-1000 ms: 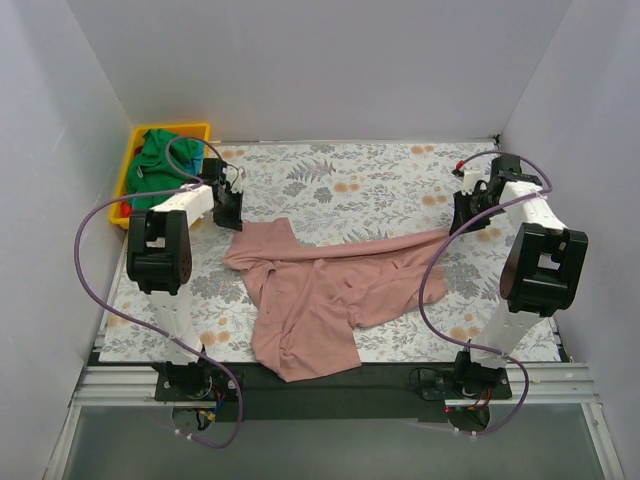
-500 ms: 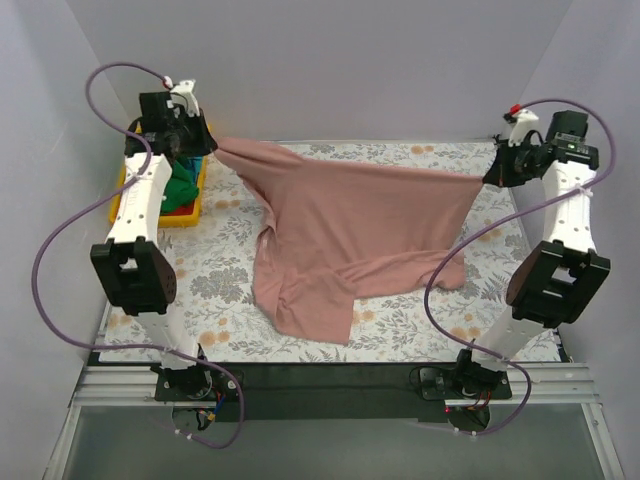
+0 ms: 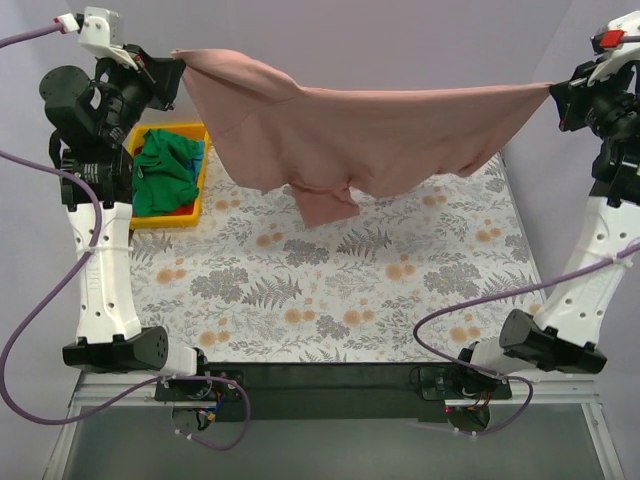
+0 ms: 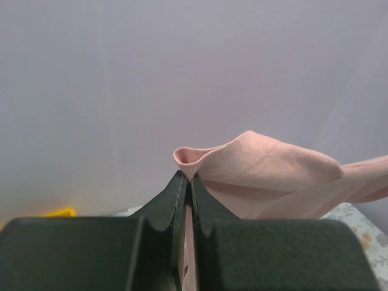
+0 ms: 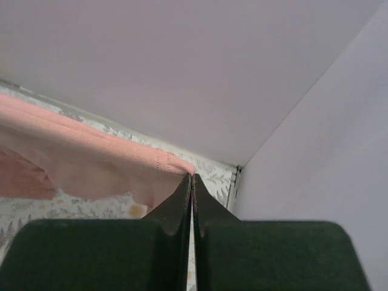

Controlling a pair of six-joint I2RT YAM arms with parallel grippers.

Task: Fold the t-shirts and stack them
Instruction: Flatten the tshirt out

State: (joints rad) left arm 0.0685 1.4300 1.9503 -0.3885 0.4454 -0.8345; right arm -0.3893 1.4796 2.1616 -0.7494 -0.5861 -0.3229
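Observation:
The dusty-pink t-shirt [image 3: 360, 140] hangs stretched high above the table between both arms, its lower part sagging in the middle. My left gripper [image 3: 176, 68] at the upper left is shut on one corner of the pink t-shirt [image 4: 260, 176]. At the upper right my right gripper [image 3: 556, 92] is shut on the opposite edge of the pink t-shirt [image 5: 91, 163]. A green t-shirt [image 3: 165, 170] with some red fabric under it lies in the yellow bin.
The yellow plastic bin [image 3: 200, 180] stands at the table's back left, under the left arm. The floral table cover [image 3: 340, 290] spreads below the hanging shirt. White walls close in the back and both sides.
Both arms have risen and spread apart, lifting the pink t-shirt off the table cover until it hangs taut in the air between them.

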